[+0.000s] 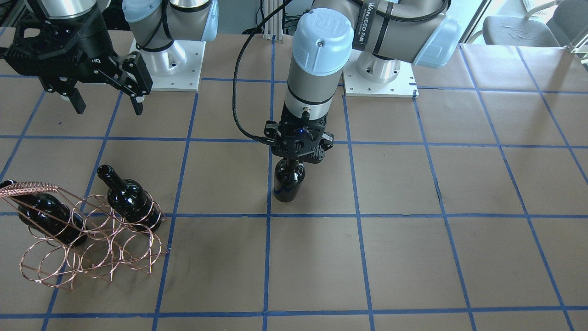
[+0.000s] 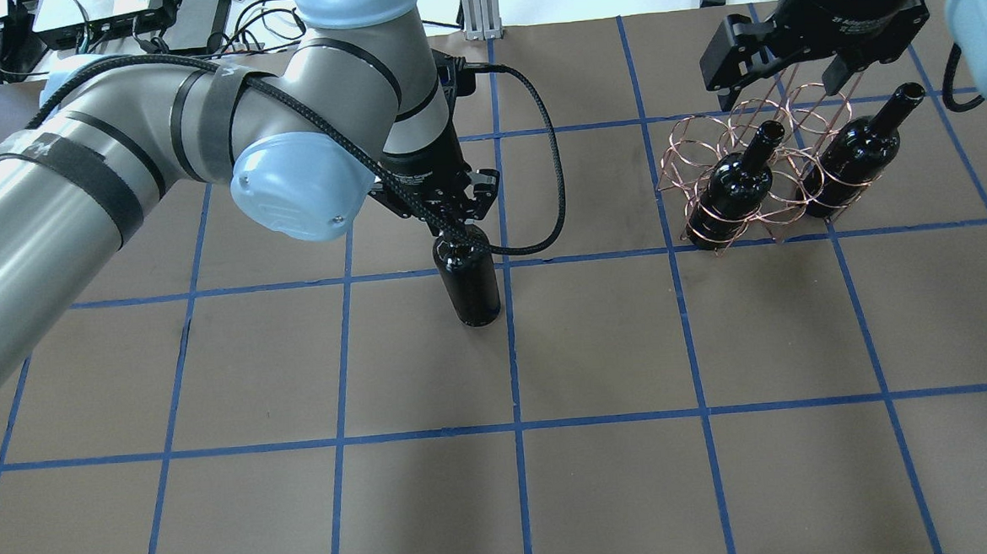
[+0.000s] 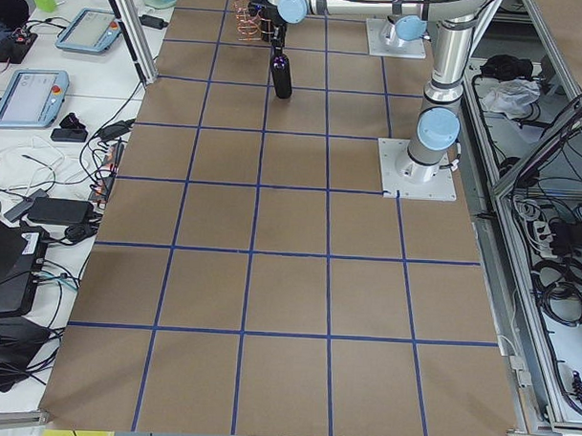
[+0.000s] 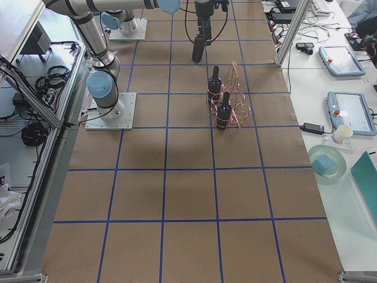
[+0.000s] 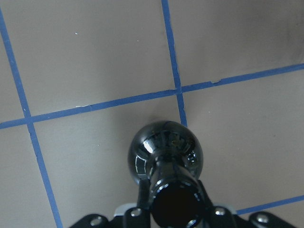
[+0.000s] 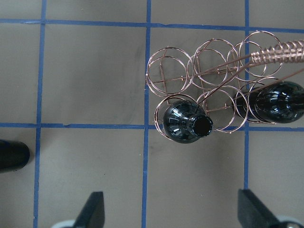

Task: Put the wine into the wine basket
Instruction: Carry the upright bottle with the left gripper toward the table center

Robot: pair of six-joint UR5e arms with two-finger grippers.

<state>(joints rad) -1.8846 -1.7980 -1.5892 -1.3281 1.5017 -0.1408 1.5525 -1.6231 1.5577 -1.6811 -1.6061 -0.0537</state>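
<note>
A near-black wine bottle (image 1: 288, 181) stands upright near the table's middle, also seen in the overhead view (image 2: 468, 278). My left gripper (image 1: 297, 149) is shut on its neck from above; the left wrist view shows the fingers (image 5: 209, 209) clamped on the neck over the bottle's shoulder (image 5: 166, 149). The copper wire wine basket (image 1: 32, 188) stands to the robot's right and holds two alike bottles (image 2: 734, 188) (image 2: 855, 157). My right gripper (image 1: 108, 108) hangs open and empty above and behind the basket (image 6: 278, 51).
The table is brown paper with a blue tape grid. The two arm bases (image 1: 170, 64) (image 1: 379, 73) stand at the robot's edge. Several basket loops (image 6: 168, 76) hold nothing. Tablets and cables lie on side benches off the table.
</note>
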